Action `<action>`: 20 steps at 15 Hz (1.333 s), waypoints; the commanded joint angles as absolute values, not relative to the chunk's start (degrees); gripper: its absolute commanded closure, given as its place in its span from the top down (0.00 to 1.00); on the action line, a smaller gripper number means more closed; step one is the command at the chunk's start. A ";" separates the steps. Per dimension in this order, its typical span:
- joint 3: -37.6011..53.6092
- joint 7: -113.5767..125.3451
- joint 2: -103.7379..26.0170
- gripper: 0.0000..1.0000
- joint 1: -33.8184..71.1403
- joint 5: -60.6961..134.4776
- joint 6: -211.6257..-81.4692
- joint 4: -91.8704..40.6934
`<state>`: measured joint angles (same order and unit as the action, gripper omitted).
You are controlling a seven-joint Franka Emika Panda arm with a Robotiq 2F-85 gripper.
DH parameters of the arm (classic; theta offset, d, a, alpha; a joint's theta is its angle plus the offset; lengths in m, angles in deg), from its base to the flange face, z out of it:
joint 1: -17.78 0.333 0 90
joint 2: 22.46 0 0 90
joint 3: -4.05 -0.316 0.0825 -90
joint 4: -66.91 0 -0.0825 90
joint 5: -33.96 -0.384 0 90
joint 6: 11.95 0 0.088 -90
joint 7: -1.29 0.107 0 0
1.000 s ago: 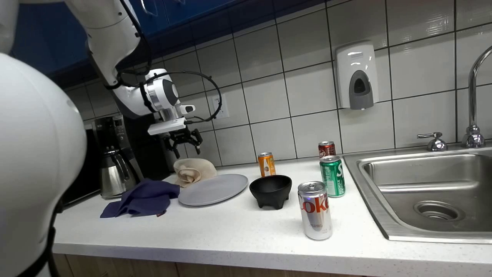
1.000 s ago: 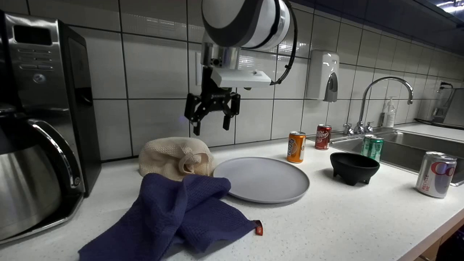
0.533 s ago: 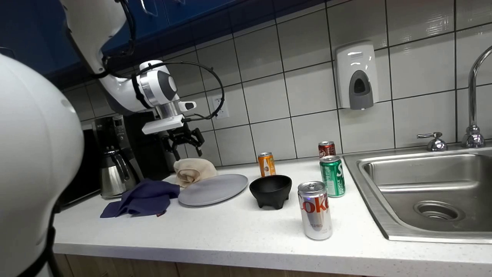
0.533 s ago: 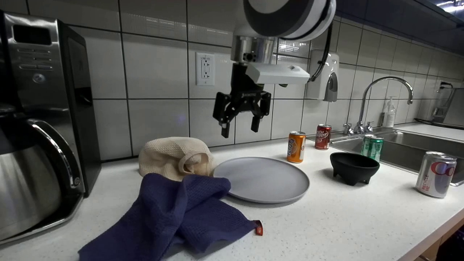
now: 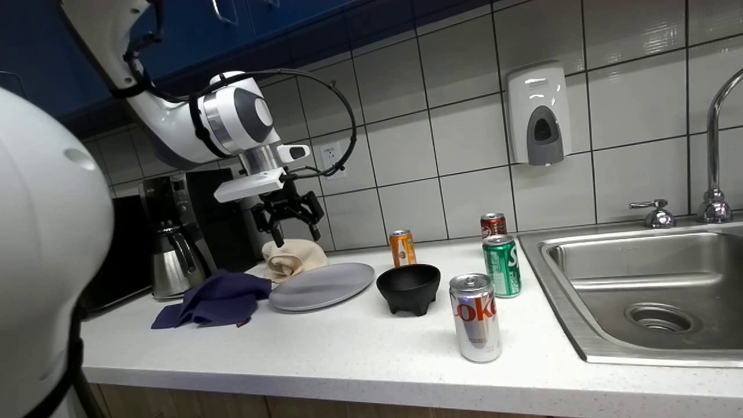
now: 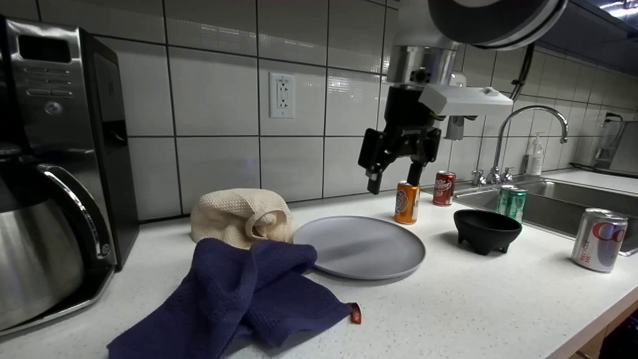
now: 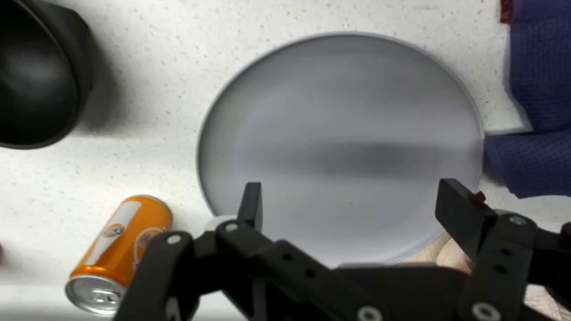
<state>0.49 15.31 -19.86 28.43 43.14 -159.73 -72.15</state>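
My gripper (image 7: pixel 352 200) is open and empty, fingers pointing down. It hangs in the air above the round grey plate (image 7: pixel 339 111), touching nothing. It also shows in both exterior views (image 5: pixel 296 235) (image 6: pixel 394 180). In an exterior view one fingertip overlaps the top of the orange can (image 6: pixel 406 208), which stands upright near the wall. In the wrist view the orange can (image 7: pixel 125 245) lies left of the fingers and the black bowl (image 7: pixel 35 80) is at upper left. A purple-blue cloth (image 6: pixel 239 294) and a beige cloth (image 6: pixel 219 214) lie beside the plate.
A silver Coke can (image 5: pixel 476 325), a green can (image 5: pixel 502 270) and a red can (image 5: pixel 493 224) stand near the steel sink (image 5: pixel 557 302). A coffee maker (image 6: pixel 45 239) stands at the other end. The tiled wall with soap dispenser (image 5: pixel 537 110) backs the counter.
My gripper has moved along the counter toward the cans and sink, from above the beige cloth to above the plate, slightly higher. It stays open. The objects have not moved.
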 commanded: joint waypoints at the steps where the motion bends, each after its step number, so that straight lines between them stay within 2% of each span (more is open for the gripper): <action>1: 0.35 13.52 -11.03 1.00 25.10 41.72 -161.19 -80.91; 12: 5.48 6.41 2.57 1.00 18.20 41.37 -161.14 -92.08; 20: 10.27 0.88 3.23 1.00 13.82 41.39 -161.02 -91.43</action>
<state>9.57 3.95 1.40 15.64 42.80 -160.27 -90.34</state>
